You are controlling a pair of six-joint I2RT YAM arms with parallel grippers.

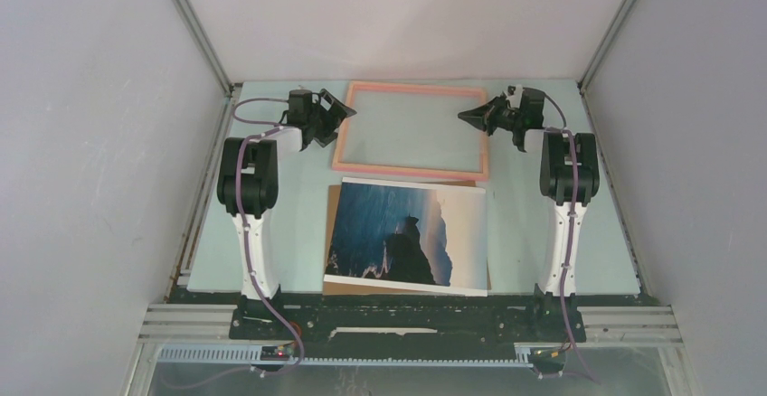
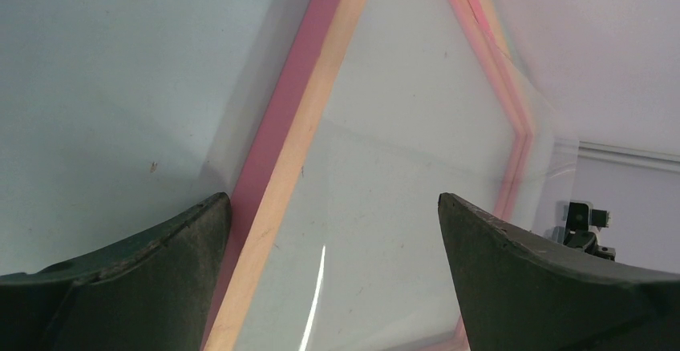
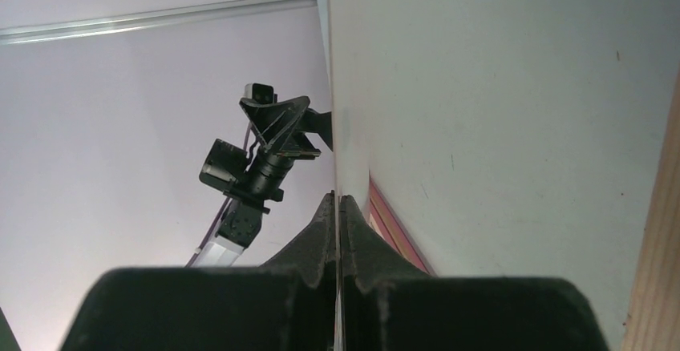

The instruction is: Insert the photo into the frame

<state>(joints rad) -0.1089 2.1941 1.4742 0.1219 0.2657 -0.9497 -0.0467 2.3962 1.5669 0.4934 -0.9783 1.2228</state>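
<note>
The frame (image 1: 411, 172), a salmon-pink border, lies at the back middle of the table. The photo (image 1: 407, 233), dark rock against blue sky, lies picture-up in front of it. My left gripper (image 1: 344, 114) is open over the frame's left border (image 2: 297, 143), one finger on each side of it, holding nothing (image 2: 333, 199). My right gripper (image 1: 466, 116) is at the frame's right side, shut (image 3: 337, 199). A thin pale edge runs between its fingertips and on past them; it looks like the frame's clear front sheet (image 2: 545, 175), raised on that side. The pink border (image 3: 393, 231) lies just beside those fingers.
A brown backing board (image 1: 333, 206) lies under the photo, showing along its left side. Grey walls close the table in on the left, back and right. Both arm bases stand at the near edge, either side of the photo.
</note>
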